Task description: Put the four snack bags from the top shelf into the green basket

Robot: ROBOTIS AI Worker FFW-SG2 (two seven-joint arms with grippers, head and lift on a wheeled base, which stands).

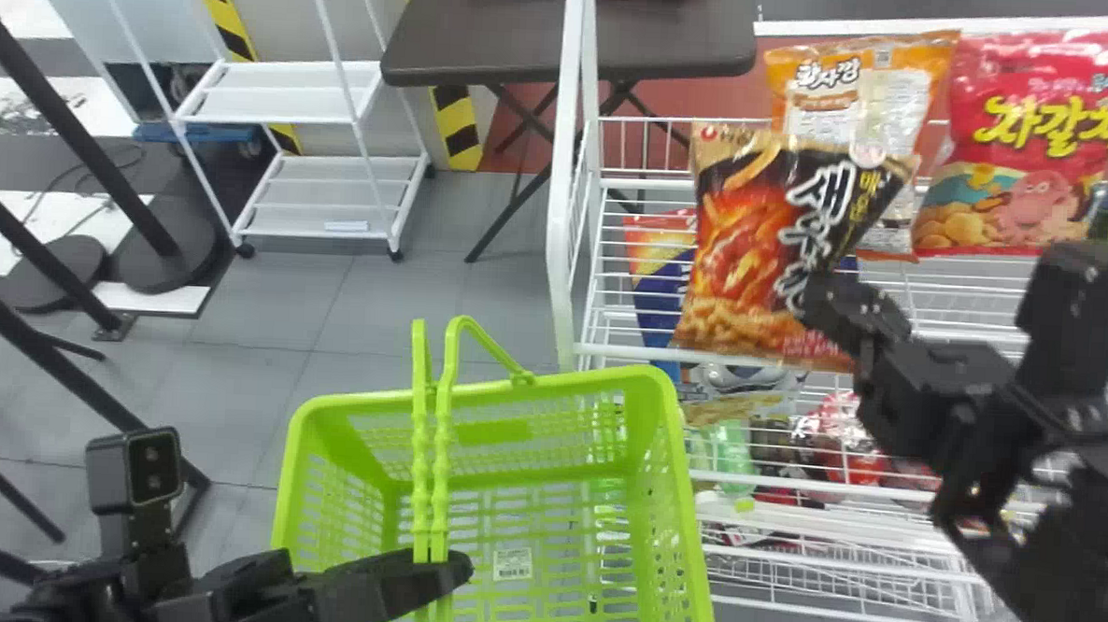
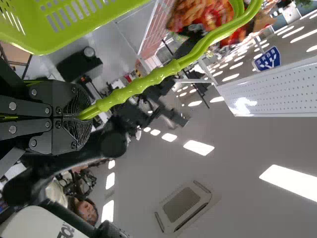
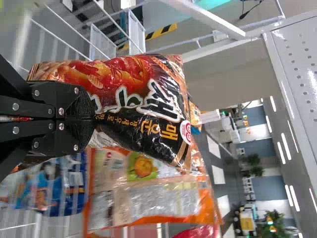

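Right gripper (image 1: 830,304): clamped on snack bag (image 1: 754,236), outside the green basket (image 1: 493,430), near the shelf's (image 1: 566,162) left end. Left gripper (image 1: 438,575): closed around basket handle (image 1: 441,474). Open floor (image 1: 405,304) borders basket's left rim.

White Korean lettering (image 1: 823,190) marks the black-and-orange bag (image 1: 738,272) above the shelf's (image 1: 618,351) front edge, yellow characters (image 1: 1053,122) the red bag (image 1: 979,208) farther back, and a printed label (image 1: 512,563) the green basket's (image 1: 532,392) bottom.
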